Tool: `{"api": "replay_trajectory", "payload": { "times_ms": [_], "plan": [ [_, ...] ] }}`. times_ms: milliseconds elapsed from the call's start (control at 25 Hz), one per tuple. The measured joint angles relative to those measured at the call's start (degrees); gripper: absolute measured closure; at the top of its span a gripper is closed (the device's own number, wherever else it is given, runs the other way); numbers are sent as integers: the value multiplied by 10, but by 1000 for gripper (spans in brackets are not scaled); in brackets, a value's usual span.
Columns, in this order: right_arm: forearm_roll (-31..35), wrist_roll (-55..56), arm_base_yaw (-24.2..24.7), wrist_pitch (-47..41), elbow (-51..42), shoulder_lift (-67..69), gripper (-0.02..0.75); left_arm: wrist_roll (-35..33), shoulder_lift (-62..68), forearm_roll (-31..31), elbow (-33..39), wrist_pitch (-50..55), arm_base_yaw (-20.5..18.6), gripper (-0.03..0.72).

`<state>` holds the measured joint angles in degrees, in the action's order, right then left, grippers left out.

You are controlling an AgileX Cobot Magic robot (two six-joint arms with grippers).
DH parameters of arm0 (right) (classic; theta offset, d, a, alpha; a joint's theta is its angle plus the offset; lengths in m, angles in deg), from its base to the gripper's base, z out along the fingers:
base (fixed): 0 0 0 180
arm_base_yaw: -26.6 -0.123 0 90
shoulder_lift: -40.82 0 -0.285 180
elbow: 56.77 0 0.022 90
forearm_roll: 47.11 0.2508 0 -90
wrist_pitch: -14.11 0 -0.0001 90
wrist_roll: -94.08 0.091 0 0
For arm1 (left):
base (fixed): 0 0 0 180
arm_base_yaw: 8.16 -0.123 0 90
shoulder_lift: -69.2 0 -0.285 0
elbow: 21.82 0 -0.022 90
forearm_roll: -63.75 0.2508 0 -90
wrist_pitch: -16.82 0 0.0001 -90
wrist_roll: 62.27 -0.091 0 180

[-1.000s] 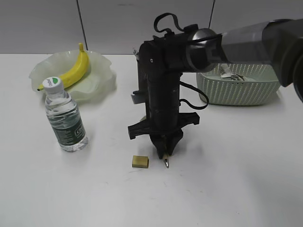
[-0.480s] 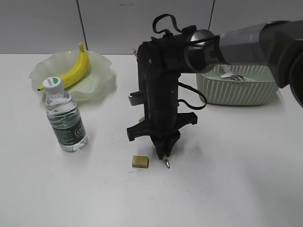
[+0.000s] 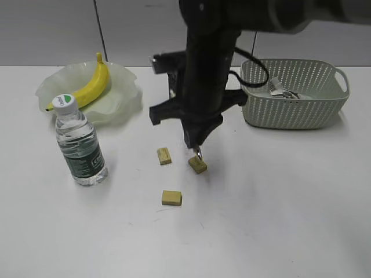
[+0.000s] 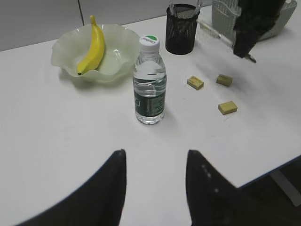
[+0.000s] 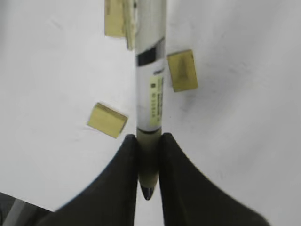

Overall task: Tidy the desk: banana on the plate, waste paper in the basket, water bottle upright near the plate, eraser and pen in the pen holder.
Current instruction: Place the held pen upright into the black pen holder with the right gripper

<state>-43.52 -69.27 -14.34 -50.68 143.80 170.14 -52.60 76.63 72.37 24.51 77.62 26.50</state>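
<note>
My right gripper (image 3: 197,142) (image 5: 148,136) hangs above the desk (image 3: 278,202), shut on the silver pen (image 5: 150,84) near its tip (image 3: 198,154). Three tan eraser blocks lie below it: one eraser (image 3: 164,156), a second eraser (image 3: 197,165) and a third eraser (image 3: 171,198). The banana (image 3: 95,84) lies in the green plate (image 3: 130,92). Upright beside the plate stands the water bottle (image 3: 80,142). Waste paper (image 3: 278,88) sits in the basket (image 3: 295,110). The arm hides the pen holder (image 4: 182,29) in the exterior view. My left gripper (image 4: 156,155) is open and holds nothing, well short of the bottle.
The right arm's dark body (image 3: 203,63) rises in the middle of the exterior view, between plate and basket. The desk's front edge (image 4: 263,174) shows at the lower right of the left wrist view.
The right gripper has risen off the desk with the pen in its jaws. Two erasers that it covered now show. The left gripper has not moved.
</note>
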Motion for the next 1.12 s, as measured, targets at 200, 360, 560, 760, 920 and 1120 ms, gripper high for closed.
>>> {"api": "replay_trajectory", "payload": {
  "times_ms": [200, 360, 560, 760, 920, 1120],
  "plan": [
    [-14, -5, 0, 68, 0, -76, 628, 0, 0, 0, 0, 0, 0, 375],
    [-77, -7, 1, 167, 0, -100, 628, 0, 0, 0, 0, 0, 0, 375],
    [-132, -7, 20, 284, 0, -82, 628, 0, 0, 0, 0, 0, 0, 378],
    [-139, -7, 56, 414, 0, -48, 628, 0, 0, 0, 0, 0, 0, 378],
    [-146, -7, 75, 508, 0, -10, 628, 0, 0, 0, 0, 0, 0, 379],
    [-169, -7, 75, 582, 0, 38, 628, 0, 0, 0, 0, 0, 0, 382]
  ]
}}
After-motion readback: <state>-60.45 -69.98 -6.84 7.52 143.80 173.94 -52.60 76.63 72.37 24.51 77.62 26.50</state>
